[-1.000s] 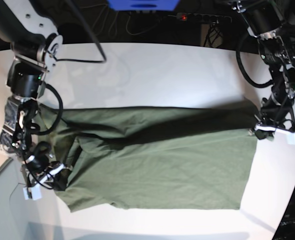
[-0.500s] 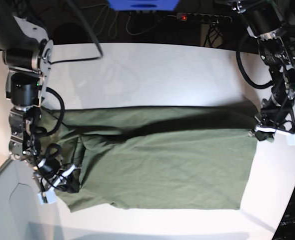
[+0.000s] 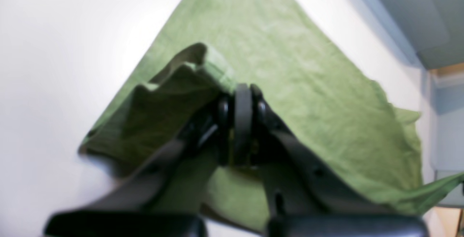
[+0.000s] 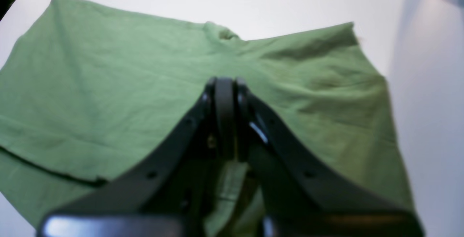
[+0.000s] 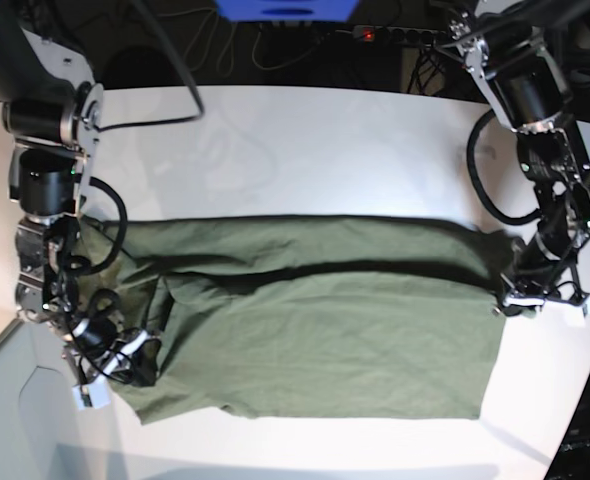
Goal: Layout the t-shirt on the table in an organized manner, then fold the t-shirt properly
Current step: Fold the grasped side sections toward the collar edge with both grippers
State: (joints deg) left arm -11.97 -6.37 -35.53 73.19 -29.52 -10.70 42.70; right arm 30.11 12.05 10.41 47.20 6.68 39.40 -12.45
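The olive-green t-shirt [image 5: 325, 330] lies spread lengthwise across the white table [image 5: 325, 150], with a long fold running along its upper half. My left gripper [image 5: 520, 295] is at the shirt's right edge. In the left wrist view the left gripper [image 3: 242, 92] is shut on a raised bunch of t-shirt [image 3: 290, 55]. My right gripper [image 5: 140, 362] is at the shirt's lower left end. In the right wrist view the right gripper [image 4: 225, 84] is shut on the t-shirt [image 4: 108, 77], which tents up toward the fingertips.
A power strip [image 5: 405, 35], cables and a blue object [image 5: 285, 10] sit behind the table's far edge. The table's curved edge [image 5: 587, 410] runs close to the left arm. At the lower left the table drops off to grey floor [image 5: 15, 420].
The left gripper has moved toward the front and slightly inward, pulling the shirt's right edge with it. The right gripper shifted slightly rightward a second ago and has stayed put since.
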